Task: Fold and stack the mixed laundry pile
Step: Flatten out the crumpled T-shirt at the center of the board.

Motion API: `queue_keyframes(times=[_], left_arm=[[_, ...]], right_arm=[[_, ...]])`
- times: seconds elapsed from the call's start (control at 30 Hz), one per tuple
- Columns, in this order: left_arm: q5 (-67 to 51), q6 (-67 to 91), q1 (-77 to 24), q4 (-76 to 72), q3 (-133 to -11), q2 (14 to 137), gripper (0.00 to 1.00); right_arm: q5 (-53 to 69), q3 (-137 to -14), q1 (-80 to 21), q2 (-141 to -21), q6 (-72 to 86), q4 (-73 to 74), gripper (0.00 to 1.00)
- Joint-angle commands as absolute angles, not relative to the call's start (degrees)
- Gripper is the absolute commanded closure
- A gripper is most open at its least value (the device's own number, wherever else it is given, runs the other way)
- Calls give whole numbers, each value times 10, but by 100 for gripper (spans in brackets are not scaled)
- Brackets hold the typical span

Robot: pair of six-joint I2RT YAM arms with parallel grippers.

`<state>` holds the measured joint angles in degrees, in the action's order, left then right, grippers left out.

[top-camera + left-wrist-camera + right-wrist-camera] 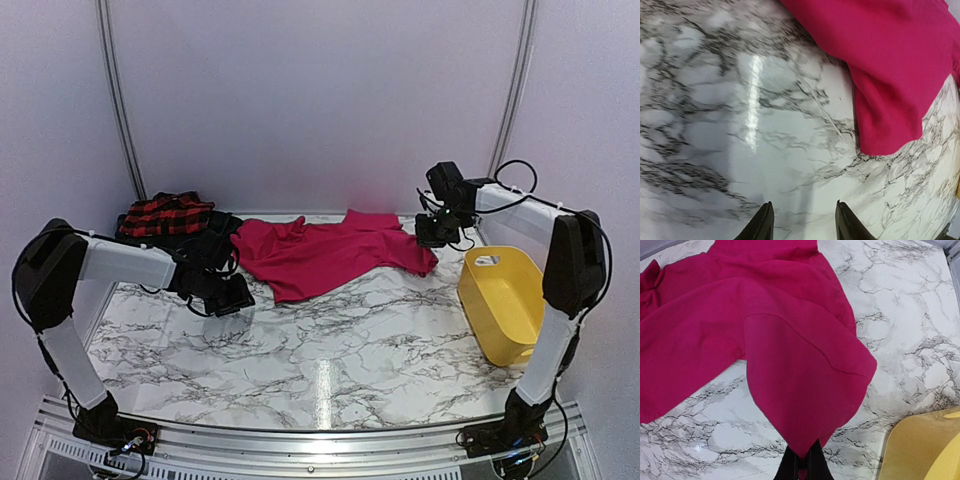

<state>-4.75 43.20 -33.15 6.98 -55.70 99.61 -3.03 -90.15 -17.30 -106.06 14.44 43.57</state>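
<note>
Laundry is strung along the far edge of the bench [330,350], left of centre to right of centre; red-and-black checked garment [165,213] is bunched in the far-left corner; dark cloth [222,226] lies just beside it on its right, pattern too small to tell, partly hidden behind the left arm.

Magenta-pink garment [320,255] is spread loosely and wrinkled from that dark cloth across to the right claw; one lobe hangs toward the near edge at about bench centre; its right end tapers to a point.

Right claw [437,235]: fingers pressed together, pinching that tapered tip of the magenta-pink garment; right wrist view shows the cloth [765,340] fanning out from the claw [801,467] over the marble [920,315], tip held between the two dark fingers.

Left claw [235,298]: spread, nothing between the fingers; left wrist view has both fingertips over bare marble [715,125], claw [802,222] apart from the cloth; the pink lobe [890,60] lies ahead and to the right of it, not touching.

Yellow plastic tub [500,300] sits against the right edge of the bench, near the right arm, apart from the garments; its rim [925,450] shows in the right wrist view's lower right corner.
</note>
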Motion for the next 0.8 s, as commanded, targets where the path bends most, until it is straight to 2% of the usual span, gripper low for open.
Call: queue_keyframes(times=[0.0,0.4,0.47,0.57,0.77], left_arm=[[-52,416,-366,48,-599,1052,56],[-22,366,-395,85,-747,1219,51],[-5,350,-395,105,-771,1231,66],[50,301,-395,158,-812,1218,100],[170,170,-395,347,-858,1123,100]], right_arm=[[-18,-934,-165,-1046,133,409,100],[19,-999,-136,-1053,121,425,100],[24,-1009,-131,-1053,121,429,100],[42,-1032,-127,-1048,117,438,100],[134,-1019,-128,-1010,105,441,100]])
